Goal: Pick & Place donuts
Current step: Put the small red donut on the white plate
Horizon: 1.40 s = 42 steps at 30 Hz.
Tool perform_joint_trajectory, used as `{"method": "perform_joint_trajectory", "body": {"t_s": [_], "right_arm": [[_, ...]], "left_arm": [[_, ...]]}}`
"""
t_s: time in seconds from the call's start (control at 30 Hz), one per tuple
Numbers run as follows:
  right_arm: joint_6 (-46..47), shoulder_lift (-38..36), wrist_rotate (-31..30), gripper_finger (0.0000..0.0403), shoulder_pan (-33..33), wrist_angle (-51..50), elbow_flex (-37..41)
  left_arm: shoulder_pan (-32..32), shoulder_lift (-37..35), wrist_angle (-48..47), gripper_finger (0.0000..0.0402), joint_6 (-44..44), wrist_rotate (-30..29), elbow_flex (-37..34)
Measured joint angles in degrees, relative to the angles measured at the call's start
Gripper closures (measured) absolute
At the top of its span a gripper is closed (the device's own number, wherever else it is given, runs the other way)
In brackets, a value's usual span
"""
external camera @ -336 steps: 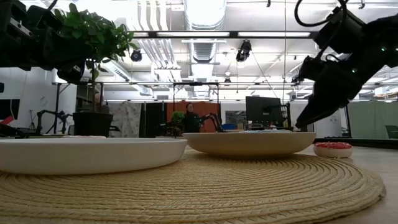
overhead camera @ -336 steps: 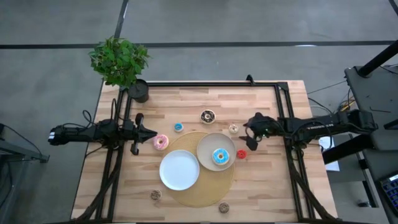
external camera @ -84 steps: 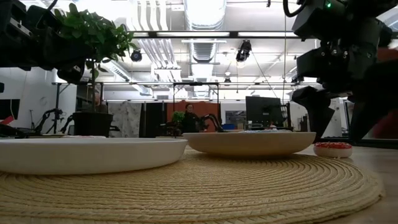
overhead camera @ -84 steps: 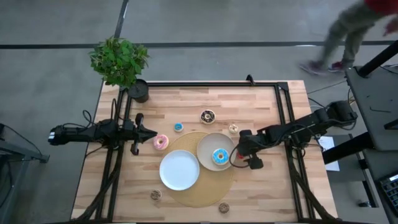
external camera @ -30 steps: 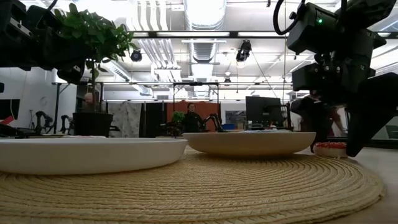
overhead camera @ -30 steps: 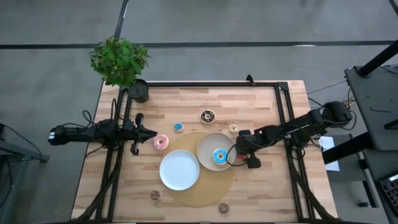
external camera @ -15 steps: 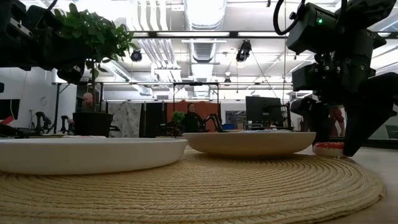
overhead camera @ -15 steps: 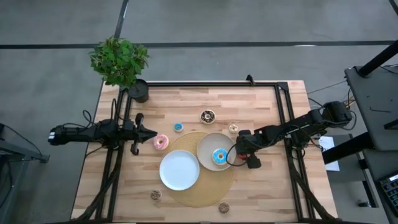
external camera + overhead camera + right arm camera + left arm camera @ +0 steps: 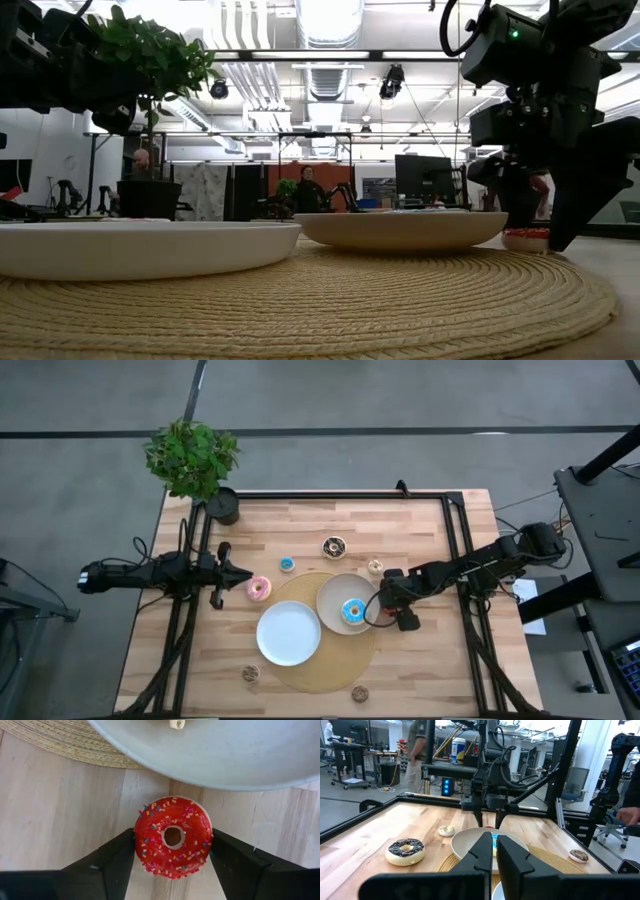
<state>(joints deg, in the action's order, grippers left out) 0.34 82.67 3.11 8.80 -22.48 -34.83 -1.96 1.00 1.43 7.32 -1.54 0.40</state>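
I read the right pincer (image 9: pixel 172 852) low on the bench (image 9: pixel 430 530), just right of the beige plate (image 9: pixel 335 592), its fingers (image 9: pixel 112 862) touching both sides of the red donut (image 9: pixel 173 836) that sits flat on the wood. Clamped on it, as far as the wrist view shows; the donut is not lifted.

Edges and room: the red donut lies just off the rim of the beige plate and just past the edge of the woven mat (image 9: pixel 330 675). Bare wood lies right of the pincer toward the black frame rail (image 9: pixel 455 535). The left pincer (image 9: pixel 240 573) waits at the left side, fingers together, with the pink donut (image 9: pixel 259 588) just beside its tip.

Containers: beige plate holds the blue-sprinkled donut (image 9: pixel 353 611). The white plate (image 9: pixel 288 633), nearer and to the left on the mat, carries nothing that I can see.

Task things: red donut is glossy red with mixed sprinkles and a small round hole. A chocolate donut (image 9: pixel 334 546) and a mini blue one (image 9: pixel 287 564) lie far of the mat, a cream one (image 9: pixel 376 567) just far of the right pincer, two brown ones (image 9: pixel 250 673) (image 9: pixel 359 693) at the near edge. Potted plant (image 9: pixel 195 460) at far left corner.
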Motion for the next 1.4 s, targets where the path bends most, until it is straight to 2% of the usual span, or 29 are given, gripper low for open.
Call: {"method": "perform_joint_trajectory", "body": {"t_s": [0.57, 1.0, 1.17, 1.4], "right_arm": [[-0.4, -0.64, 0.02, 0.0173, 0.02, -0.37, -0.2], [-0.4, -6.63, -0.07, 0.0175, 0.01, -4.93, -0.85], [-0.38, -9.78, -0.11, 0.0175, -0.77, -9.13, -3.35], [-2.68, -9.99, -0.28, 0.0175, -2.52, -12.49, -9.39]], "left_arm": [[-0.02, 0.01, 0.0, 0.0402, 0.01, 0.01, 0.02], [-0.01, -0.01, 0.0, 0.0402, 0.0, 0.02, 0.02], [0.0, 0.0, 0.0, 0.0402, 0.02, 0.02, 0.02], [-0.02, 0.02, 0.0, 0.0402, 0.0, 0.01, 0.02]]}}
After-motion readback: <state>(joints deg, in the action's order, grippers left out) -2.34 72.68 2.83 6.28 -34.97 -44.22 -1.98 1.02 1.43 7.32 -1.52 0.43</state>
